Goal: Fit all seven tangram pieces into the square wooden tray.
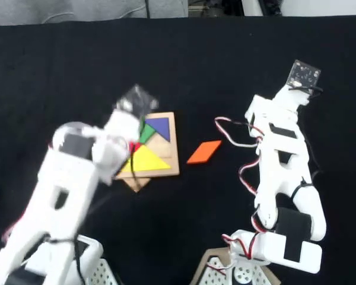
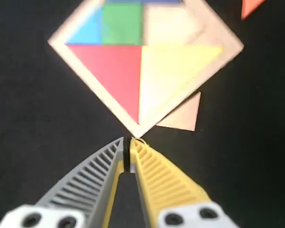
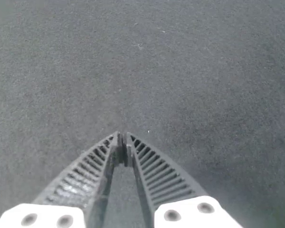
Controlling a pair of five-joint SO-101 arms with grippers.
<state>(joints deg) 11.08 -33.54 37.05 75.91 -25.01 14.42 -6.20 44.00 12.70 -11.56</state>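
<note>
High view: your tray (image 1: 174, 148) sits left of centre, with the orange piece (image 1: 204, 152) lying apart on its right. Your left gripper (image 2: 129, 142) is pinched together, empty, near a tray corner. Your right gripper (image 3: 122, 142) is together too, over black cloth (image 3: 180, 57).

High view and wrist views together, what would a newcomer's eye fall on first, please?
The square wooden tray, bright with coloured pieces, stands out mid-table on the black cloth. An orange piece lies apart to its right. The left gripper, shut, points at one tray corner, beside a tan triangle outside it.
</note>
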